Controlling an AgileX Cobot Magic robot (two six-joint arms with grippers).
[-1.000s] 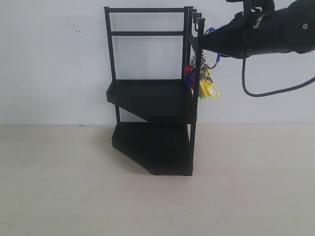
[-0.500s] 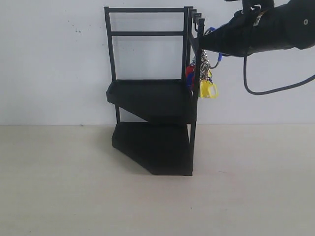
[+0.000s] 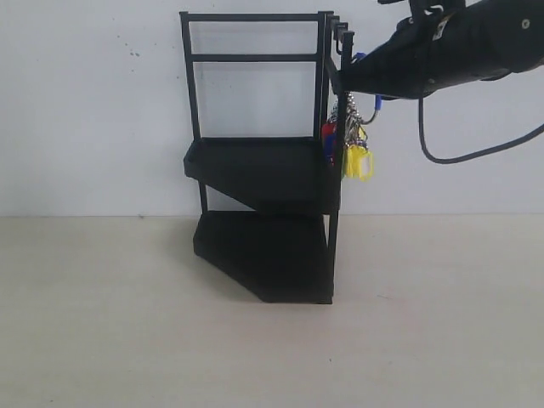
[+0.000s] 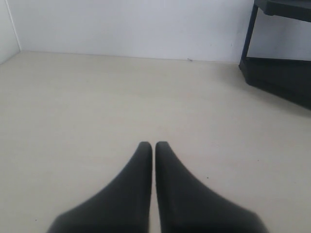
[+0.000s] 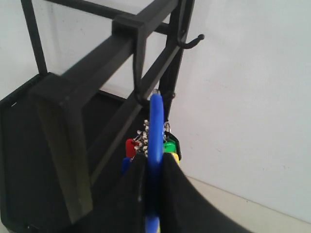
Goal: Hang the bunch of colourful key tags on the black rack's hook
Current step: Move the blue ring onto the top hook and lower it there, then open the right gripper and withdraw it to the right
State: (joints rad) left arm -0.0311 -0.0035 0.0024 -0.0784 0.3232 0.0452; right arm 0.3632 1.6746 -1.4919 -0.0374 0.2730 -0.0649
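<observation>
The black rack stands against the white wall. My right gripper is at the rack's top right rail, shut on the blue loop of the colourful key tag bunch. The tags hang beside the right post, yellow ones lowest. In the right wrist view the loop's top meets the bend of a thin hook under the rail; whether it is over the tip I cannot tell. The right gripper pinches the loop, with red and green tags beyond. My left gripper is shut on nothing, low over the table.
A second hook with an upturned tip juts from the rail farther along. The rack's lower tray shows far from the left gripper. A black cable loops under the right arm. The white wall stands close behind.
The tags, swung out to the right a second ago, have settled closer to the post. The right arm has shifted slightly. The left gripper is unchanged.
</observation>
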